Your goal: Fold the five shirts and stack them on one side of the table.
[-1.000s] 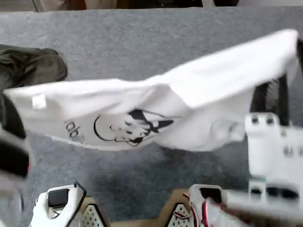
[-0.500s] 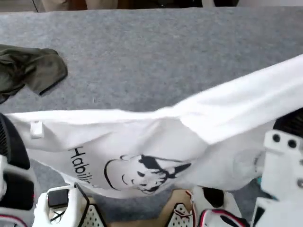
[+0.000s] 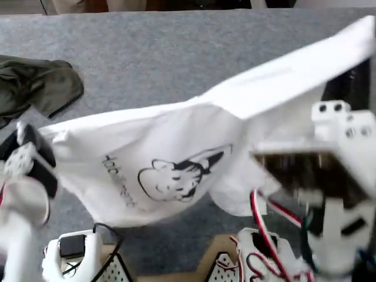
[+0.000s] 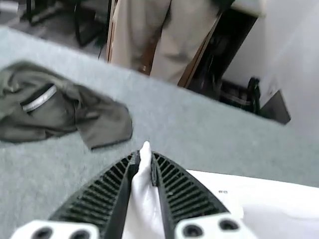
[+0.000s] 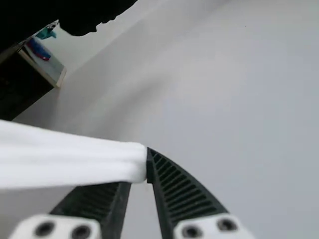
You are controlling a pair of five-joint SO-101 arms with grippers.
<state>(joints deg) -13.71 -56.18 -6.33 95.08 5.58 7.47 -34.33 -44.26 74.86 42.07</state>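
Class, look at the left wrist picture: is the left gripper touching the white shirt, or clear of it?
Touching. The left wrist view shows a fold of the white shirt pinched between the closed fingers of the left gripper.

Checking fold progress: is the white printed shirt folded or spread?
Spread: the white printed shirt hangs stretched over the grey table between the left gripper and right gripper, print showing.

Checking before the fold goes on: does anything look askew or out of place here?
Yes. The white shirt, pinched at its ends by the left gripper and the right gripper, runs slantwise over the table with a loose fold along its top. The olive shirt lies crumpled, unfolded, at the table's left side.
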